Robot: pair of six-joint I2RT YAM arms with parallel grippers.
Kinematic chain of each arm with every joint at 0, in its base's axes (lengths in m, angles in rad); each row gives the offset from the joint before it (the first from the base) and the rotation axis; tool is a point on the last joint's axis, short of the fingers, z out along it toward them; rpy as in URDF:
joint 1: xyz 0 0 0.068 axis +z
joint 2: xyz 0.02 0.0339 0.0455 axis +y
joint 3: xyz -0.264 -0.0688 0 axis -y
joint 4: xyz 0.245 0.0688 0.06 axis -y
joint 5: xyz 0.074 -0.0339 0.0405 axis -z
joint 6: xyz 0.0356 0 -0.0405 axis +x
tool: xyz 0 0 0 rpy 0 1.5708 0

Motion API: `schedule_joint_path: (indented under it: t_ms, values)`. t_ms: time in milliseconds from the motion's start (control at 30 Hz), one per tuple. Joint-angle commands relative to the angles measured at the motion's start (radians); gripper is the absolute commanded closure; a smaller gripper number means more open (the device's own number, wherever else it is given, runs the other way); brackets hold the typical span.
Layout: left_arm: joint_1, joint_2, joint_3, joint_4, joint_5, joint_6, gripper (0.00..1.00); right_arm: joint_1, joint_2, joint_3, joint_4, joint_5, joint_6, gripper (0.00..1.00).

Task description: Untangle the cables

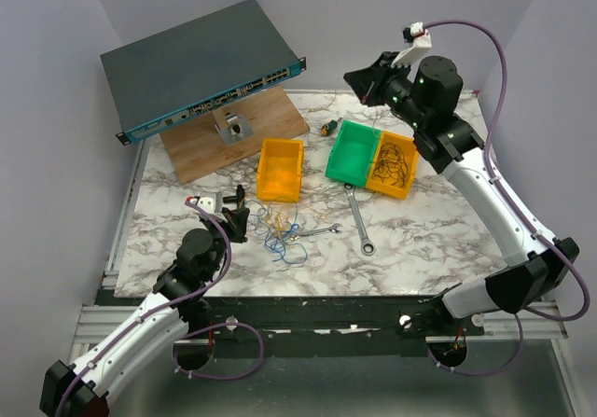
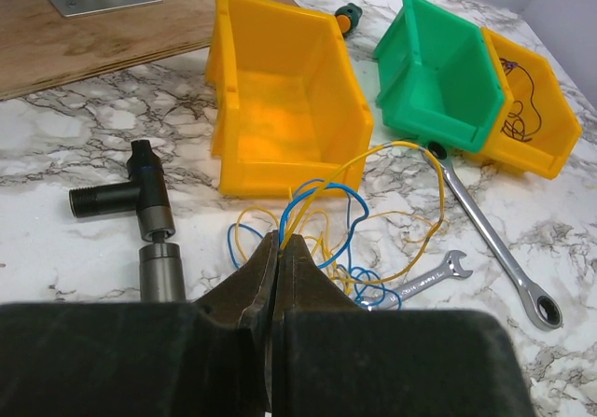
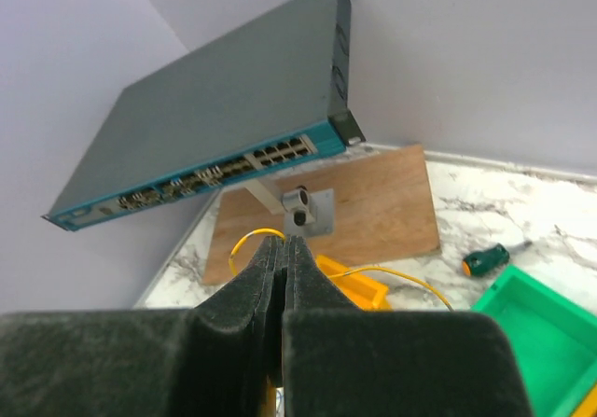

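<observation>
The cables point(image 1: 280, 230) are a loose tangle of thin blue and yellow wires on the marble table, in front of the empty yellow bin. They also show in the left wrist view point(image 2: 347, 235). My left gripper point(image 1: 242, 219) is low at the tangle's left edge. In its wrist view point(image 2: 280, 242) the jaws are shut on blue and yellow strands. My right gripper point(image 1: 359, 79) is raised high at the back right. In its wrist view point(image 3: 284, 242) it is shut on a single yellow wire point(image 3: 396, 272) that loops out on both sides of the jaws.
An empty yellow bin point(image 1: 280, 168), a green bin point(image 1: 354, 149) and a yellow bin holding dark wires point(image 1: 395, 163) stand mid-table. Two wrenches point(image 1: 359, 219) point(image 1: 317, 231) lie by the tangle, a black pipe fitting point(image 2: 140, 188) to its left. A network switch point(image 1: 201, 67) is held on a mount above a wooden board point(image 1: 270, 123). A screwdriver point(image 1: 328, 127) lies behind the bins.
</observation>
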Motion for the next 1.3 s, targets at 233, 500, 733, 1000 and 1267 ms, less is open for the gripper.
schedule_joint_path:
  t_ms: [233, 500, 733, 1000, 1267]
  values:
    - [0.006, -0.008, -0.013, 0.025, 0.033, 0.019, 1.0, -0.192, 0.109, 0.039, 0.173, -0.339, 0.182, 0.99]
    - [0.007, 0.001, -0.014, 0.033, 0.034, 0.02, 1.0, -0.353, 0.26, -0.154, 0.489, -0.597, 0.401, 0.99]
    - [0.005, 0.007, -0.014, 0.042, 0.036, 0.023, 1.0, -0.37, 0.369, -0.139, 0.546, -0.722, 0.428, 0.99]
    - [0.006, 0.02, -0.011, 0.05, 0.037, 0.024, 1.0, -0.338, 0.376, -0.048, 0.376, -0.771, 0.305, 0.99]
    - [0.006, 0.035, -0.01, 0.056, 0.04, 0.025, 1.0, -0.3, 0.407, 0.008, 0.293, -0.823, 0.249, 0.99]
